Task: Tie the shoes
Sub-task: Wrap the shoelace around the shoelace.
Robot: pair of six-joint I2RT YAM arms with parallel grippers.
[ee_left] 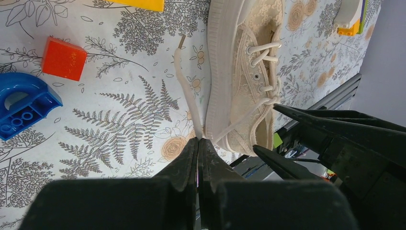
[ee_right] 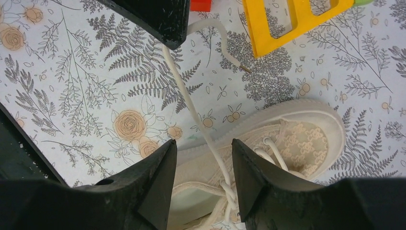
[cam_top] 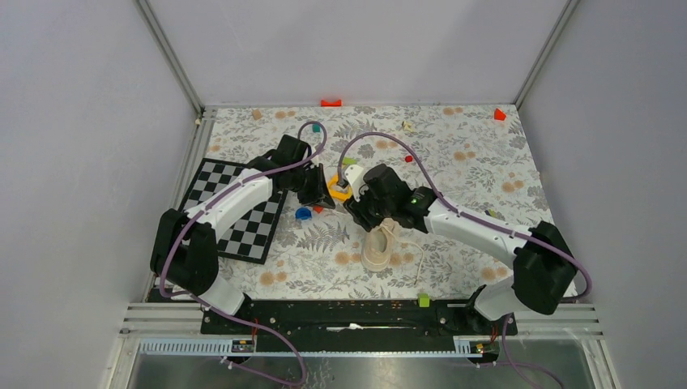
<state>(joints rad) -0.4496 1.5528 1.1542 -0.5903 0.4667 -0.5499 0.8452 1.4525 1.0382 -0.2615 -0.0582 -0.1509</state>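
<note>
Shoe: centre of desk, untied. Lace: taut off the shoe, pinched in closed left fingers, likely to present it. Right fingers: parted, empty, astride that lace over the shoe, apparently poised to grasp.

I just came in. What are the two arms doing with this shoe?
They are working on the cream sneaker. The left gripper is shut on one lace and holds it stretched out sideways from the shoe. The right gripper is open over the shoe, with that lace passing between its fingers.
</note>
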